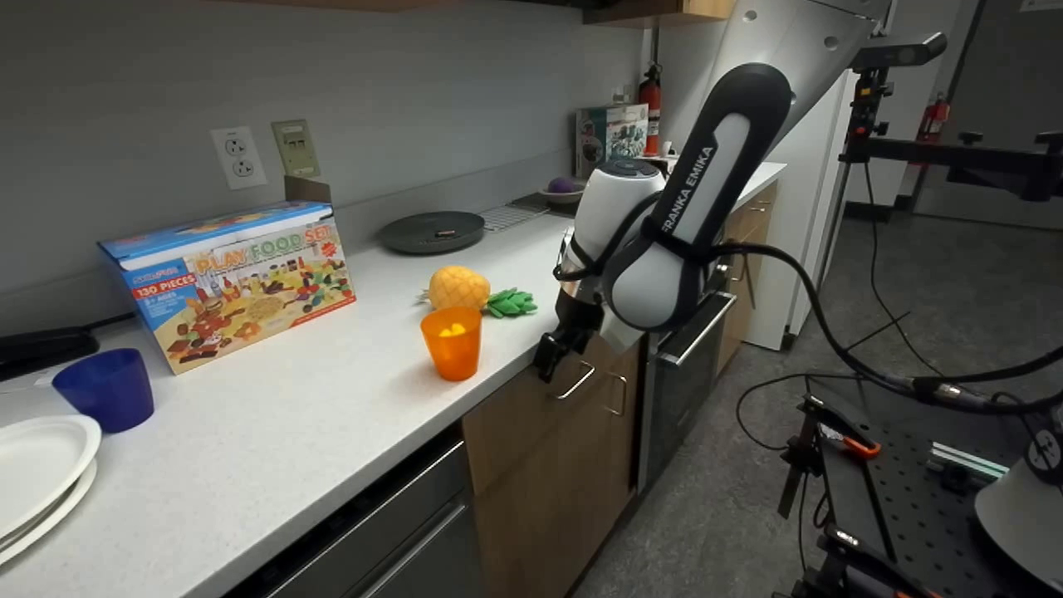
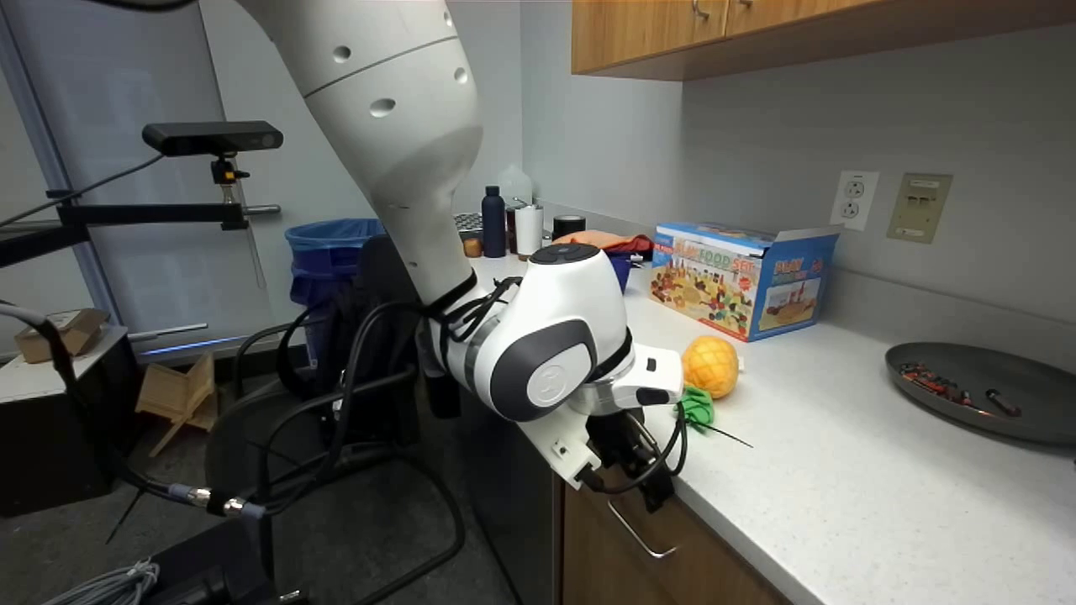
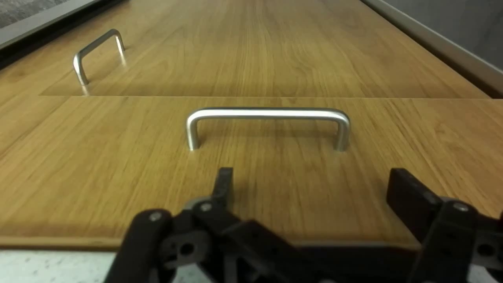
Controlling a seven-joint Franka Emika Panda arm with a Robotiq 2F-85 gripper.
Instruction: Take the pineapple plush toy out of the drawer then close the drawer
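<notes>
The pineapple plush toy [image 1: 459, 289] lies on its side on the counter, yellow-orange with its green tuft towards the arm. It also shows in an exterior view [image 2: 711, 367], partly behind the wrist. The drawer [image 3: 251, 173] appears shut, its brown wood front level with the cabinet door below. Its metal bar handle [image 3: 267, 113] lies just beyond the fingertips in the wrist view. My gripper [image 3: 312, 173] is open, with nothing between its fingers, in front of the drawer's upper part. In both exterior views the gripper [image 1: 546, 357] [image 2: 660, 496] is at the counter's front edge, above the handle.
A translucent orange cup [image 1: 453, 353] with yellow pieces stands near the counter edge beside the toy. A play food box [image 1: 241, 282], a blue cup [image 1: 106, 390], white plates [image 1: 50, 465] and a dark pan [image 1: 432, 232] are on the counter. A door handle [image 3: 100, 43] sits upper left.
</notes>
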